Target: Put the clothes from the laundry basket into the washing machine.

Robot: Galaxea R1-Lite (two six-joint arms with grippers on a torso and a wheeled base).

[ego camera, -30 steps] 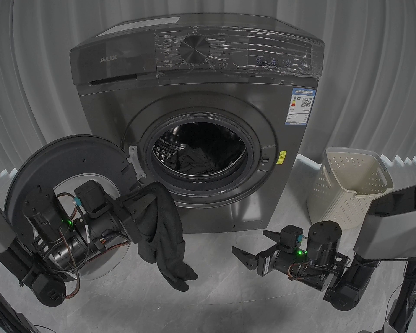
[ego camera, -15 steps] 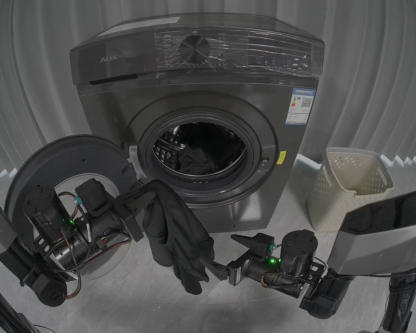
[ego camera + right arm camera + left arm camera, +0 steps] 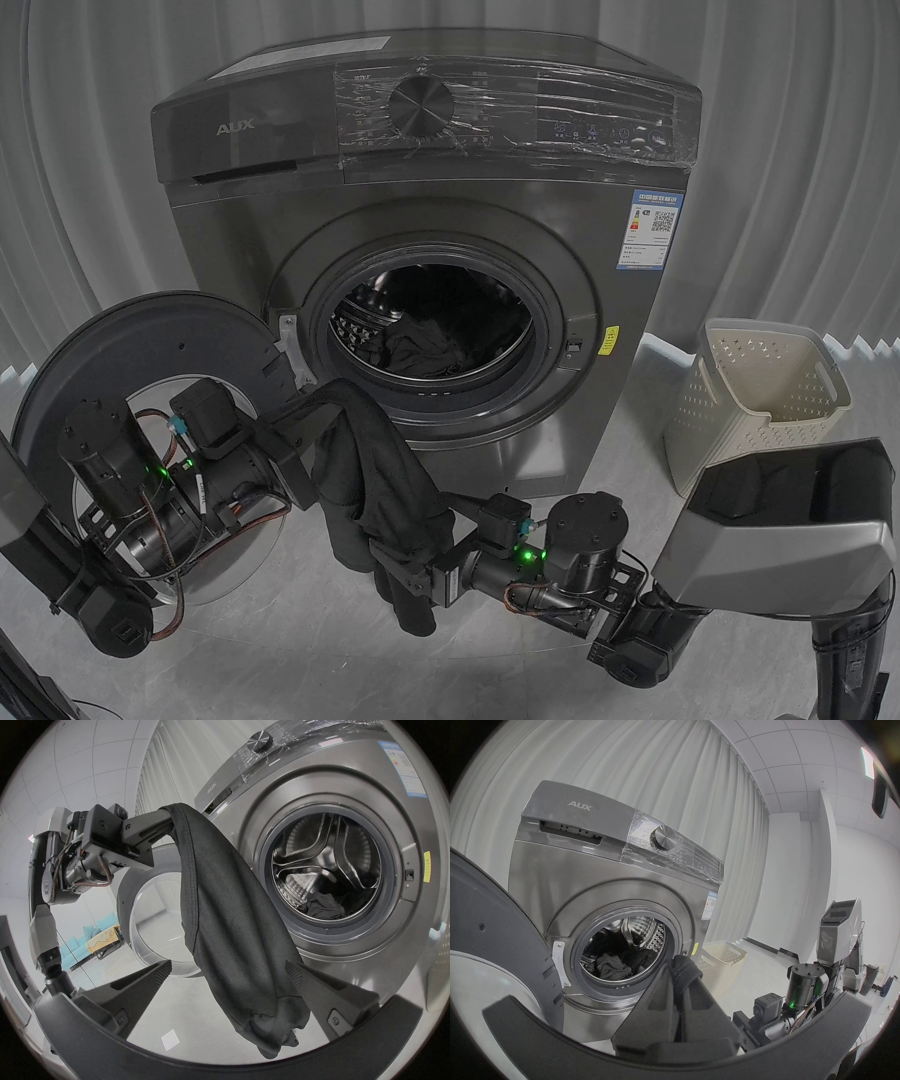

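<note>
A dark garment (image 3: 375, 478) hangs from my left gripper (image 3: 314, 412), which is shut on its top edge just below and left of the washing machine's open drum (image 3: 431, 319). In the left wrist view the fingers (image 3: 656, 1001) pinch a fold of the garment (image 3: 683, 963). My right gripper (image 3: 412, 539) is open low at the garment's hanging end. In the right wrist view the garment (image 3: 225, 917) hangs between the spread fingers (image 3: 140, 987) without being clamped. More dark clothes (image 3: 417, 347) lie inside the drum. The cream laundry basket (image 3: 759, 394) stands right of the machine.
The round machine door (image 3: 141, 347) stands swung open to the left, right behind my left arm. Grey floor (image 3: 525, 675) lies in front of the machine. Pleated curtains (image 3: 797, 187) close off the back.
My right arm has swung left across the floor until its open fingers flank the garment's lower end. The left gripper has stayed almost still, holding the garment.
</note>
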